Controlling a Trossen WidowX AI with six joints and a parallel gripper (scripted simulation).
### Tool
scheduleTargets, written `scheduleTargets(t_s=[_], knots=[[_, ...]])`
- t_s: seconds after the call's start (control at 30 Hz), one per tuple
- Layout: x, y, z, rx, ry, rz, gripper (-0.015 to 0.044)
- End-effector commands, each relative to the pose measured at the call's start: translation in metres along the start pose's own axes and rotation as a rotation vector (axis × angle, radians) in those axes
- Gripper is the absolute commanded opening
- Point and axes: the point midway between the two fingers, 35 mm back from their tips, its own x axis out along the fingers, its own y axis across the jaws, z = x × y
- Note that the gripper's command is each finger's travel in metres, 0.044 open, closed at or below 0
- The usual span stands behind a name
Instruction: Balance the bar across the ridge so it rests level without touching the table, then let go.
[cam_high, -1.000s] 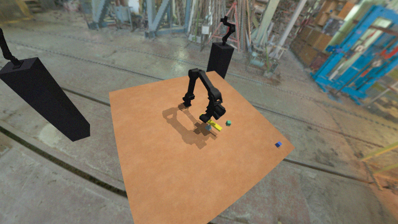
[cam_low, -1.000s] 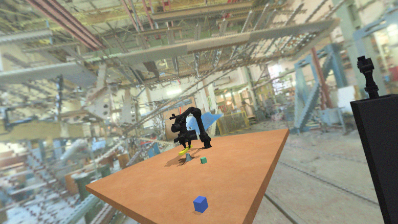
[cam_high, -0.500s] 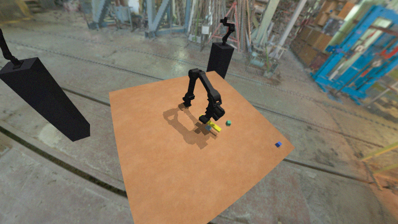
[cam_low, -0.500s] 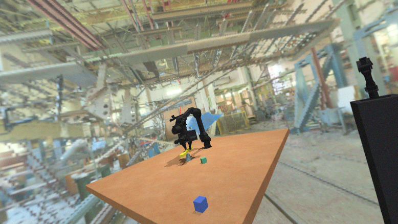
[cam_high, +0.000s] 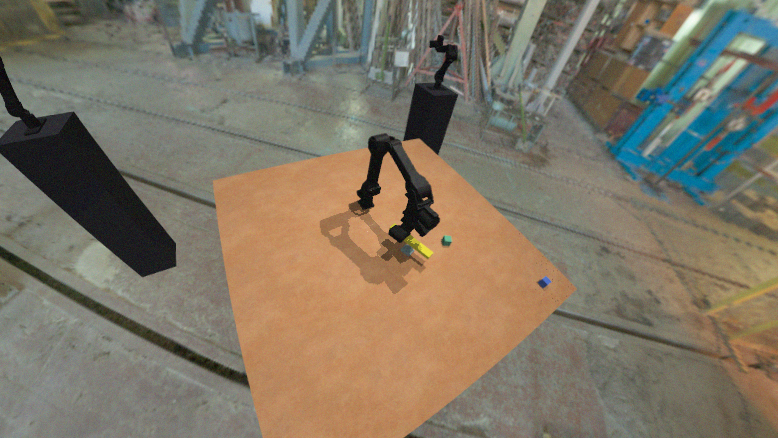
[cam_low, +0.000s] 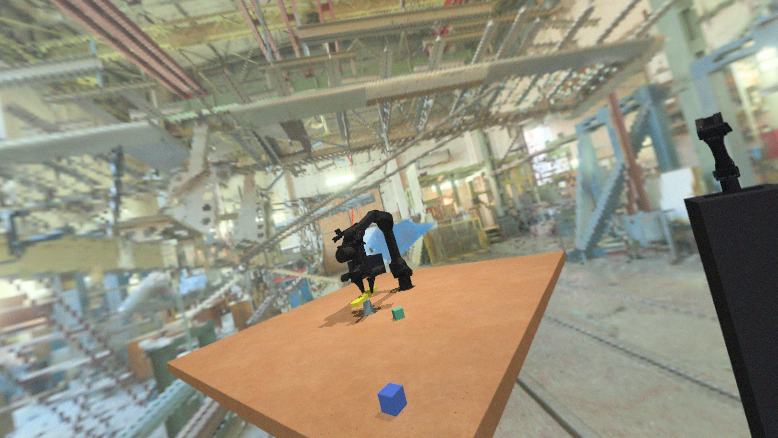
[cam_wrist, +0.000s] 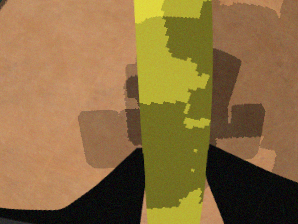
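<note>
My gripper (cam_high: 400, 232) (cam_low: 363, 291) (cam_wrist: 173, 153) is shut on the yellow bar (cam_high: 420, 247) (cam_low: 360, 299) (cam_wrist: 174, 96), holding it near its middle. The bar lies roughly level, right over the small grey-blue ridge (cam_high: 406, 250) (cam_low: 368, 308) on the orange table (cam_high: 326, 326) (cam_low: 462, 337) (cam_wrist: 67, 63). I cannot tell whether the bar touches the ridge's top. In the wrist view the bar runs straight up the frame between the two dark fingers and hides the ridge.
A green cube (cam_high: 446, 239) (cam_low: 397, 312) sits on the table a short way from the ridge. A blue cube (cam_high: 544, 281) (cam_low: 391, 398) sits near the table's far corner edge. Black pillars carrying robot arms stand off the table.
</note>
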Motion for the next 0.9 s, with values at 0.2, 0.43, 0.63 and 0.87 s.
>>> scheduleTargets(t_s=[0.2, 0.43, 0.63, 0.87], knots=[[0.0013, -0.0002, 0.0001, 0.002, 0.0, 0.0, 0.0], [0.0018, -0.0002, 0.0001, 0.002, 0.0, 0.0, 0.0], [0.0023, -0.0002, 0.0001, 0.002, 0.0, 0.0, 0.0], [0.003, -0.0002, 0.0002, 0.002, 0.0, 0.0, 0.0]])
